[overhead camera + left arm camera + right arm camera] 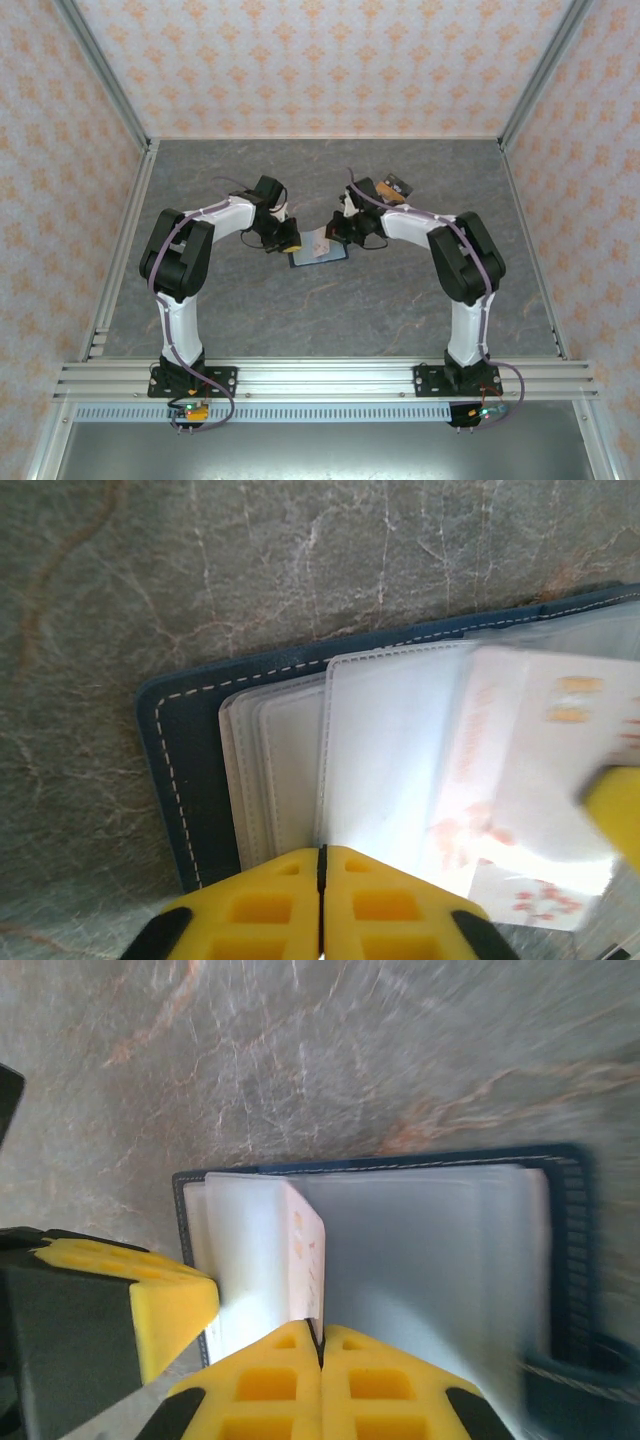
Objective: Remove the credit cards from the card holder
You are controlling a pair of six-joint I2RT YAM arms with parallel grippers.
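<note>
**CARD EXTRACTION: RIGHT CLAW ON CARD, LEFT CLAW AT HOLDER EDGE**

**Top external view.** Locate the card holder at frame centre on the table, opened flat, long axis left to right with a slight tilt. Note the left gripper at its left end and the right gripper at its upper right: both arms equally near. Disregard the loose cards up and right of centre, behind the right arm and apart from the holder.

**Left wrist view.** Find the left gripper at bottom centre, yellow fingers pressed together with only a hairline seam, at the near edge of the clear sleeves. Cannot tell whether pinching a sleeve leaf or merely pressing on it. Observe the card holder at left: navy cover, pale stitching, grey-white sleeves stacked inward. Observe the pale pinkish card at right, with faint orange print, overhanging the lower edge of the sleeves.

**Right wrist view.** Find the right gripper at bottom centre, fingers closed on the near edge of the pale pinkish card. Note the card raised on edge above the sleeves, long axis straight ahead of the claw, toward frame top. Judging from this alignment, expect a straight pull back along the card's own length, with the left gripper's finger at lower left steadying the card holder.
</note>
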